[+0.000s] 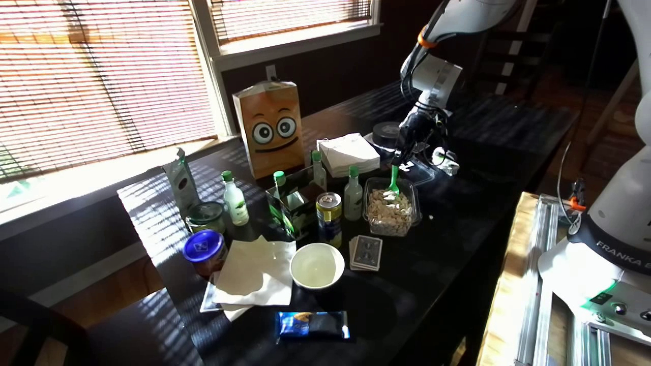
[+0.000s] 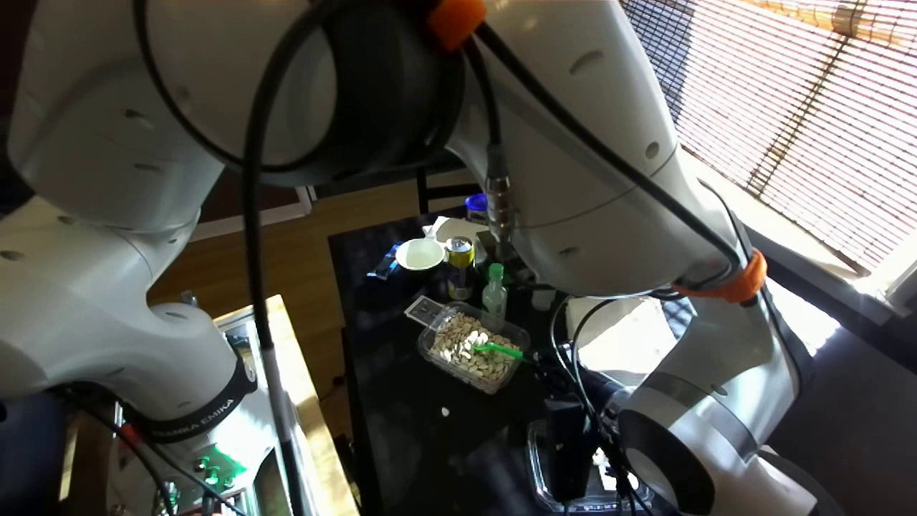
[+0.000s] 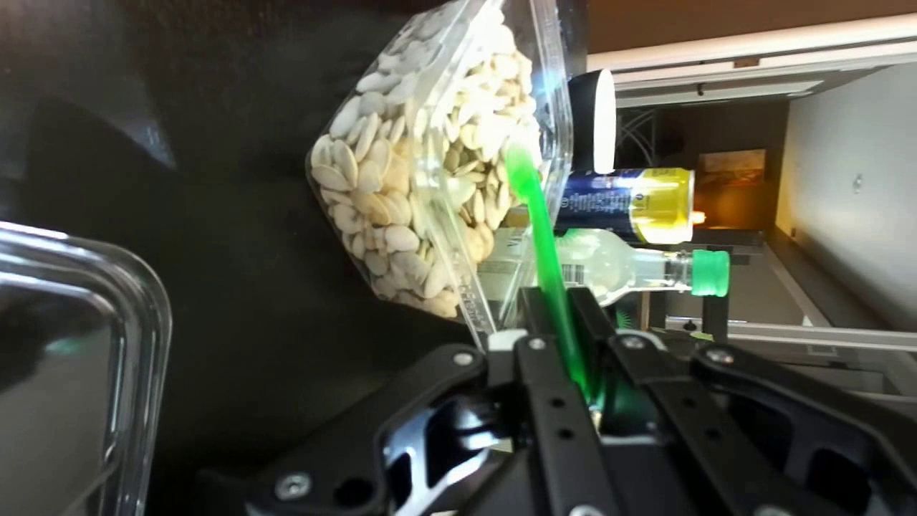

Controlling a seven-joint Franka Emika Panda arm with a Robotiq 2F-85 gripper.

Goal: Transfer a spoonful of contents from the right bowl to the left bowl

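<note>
Well, green spoon (image 3: pixel 546 247) (jaws clamped), tip at pale seeds (image 3: pixel 387 195)

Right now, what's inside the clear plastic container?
Pale seeds and the head of the green spoon, whose handle the end effector grips. The seeds cover the floor of the container, so anything beneath them is hidden; whether the spoon's tip is dug in, I can't tell.
</note>
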